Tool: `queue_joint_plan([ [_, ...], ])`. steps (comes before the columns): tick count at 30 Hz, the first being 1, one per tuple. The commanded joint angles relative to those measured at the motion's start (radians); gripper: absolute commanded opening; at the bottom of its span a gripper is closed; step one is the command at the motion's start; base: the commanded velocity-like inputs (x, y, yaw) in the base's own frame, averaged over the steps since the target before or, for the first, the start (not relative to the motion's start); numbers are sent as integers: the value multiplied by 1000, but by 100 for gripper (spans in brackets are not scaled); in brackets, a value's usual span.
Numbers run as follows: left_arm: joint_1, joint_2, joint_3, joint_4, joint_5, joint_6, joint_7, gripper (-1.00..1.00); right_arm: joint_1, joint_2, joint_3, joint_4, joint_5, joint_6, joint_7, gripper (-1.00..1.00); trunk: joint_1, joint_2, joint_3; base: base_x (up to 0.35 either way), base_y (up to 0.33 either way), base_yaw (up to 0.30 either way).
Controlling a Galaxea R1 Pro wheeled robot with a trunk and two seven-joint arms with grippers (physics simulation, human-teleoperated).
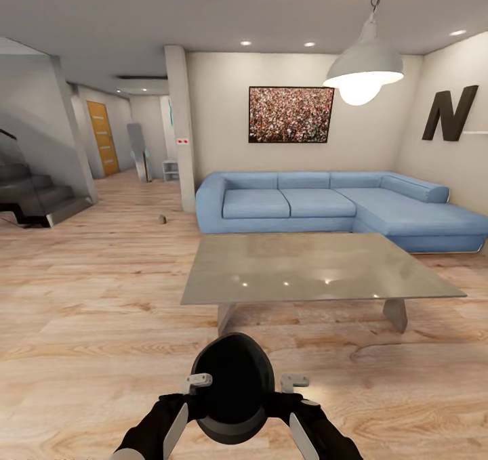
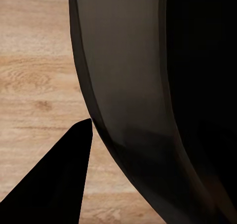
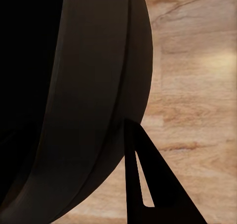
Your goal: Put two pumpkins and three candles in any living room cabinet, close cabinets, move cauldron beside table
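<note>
Carrying the cauldron (image 1: 232,385) at bottom centre of the head frame, black and rounded, its mouth facing the camera, raised off the floor (image 1: 88,324) as far as can be judged. Clamping it from both flanks: left end effector (image 1: 196,381) pressing on the left of the rim, right end effector (image 1: 295,382) on the right, pale fingers poking up beside the bowl, both seemingly gripping the cauldron's rim. Showing in each wrist view a dark curved wall (image 2: 148,95) of the cauldron (image 3: 84,110) close against a black fingertip, plank floor behind. Lying straight ahead of the cauldron, just above it in the frame, the grey coffee table, its long axis running left to right, its near edge facing the robot; near but still apart. Neither arm nearer than the other, both sharing the load evenly. Arms reaching forward and inward from the lower corners, forearms angled toward each other, wrists level. Remaining, by judgement: rolling forward a little, lowering the cauldron to the floor beside the table's near edge. Sitting beyond the table, a blue sofa (image 1: 325,202); resting far off on the floor at left centre, a small grey-brown stub (image 1: 162,219), possibly a candle, too small for certainty.
</note>
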Motion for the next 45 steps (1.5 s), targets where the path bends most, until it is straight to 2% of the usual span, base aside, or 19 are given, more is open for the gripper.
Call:
queue_joint_plan([
  [1, 0, -1, -6, 2, 26, -1, -2, -100, 0, 0, 6, -3, -9, -49, 4, -100, 4, -7, -3, 0, 0, 0],
  [45, 0, -1, -5, 2, 27, -1, -2, -100, 0, 0, 6, -2, -9, -49, 4, -100, 173, -315, -141, 0, 0, 0],
])
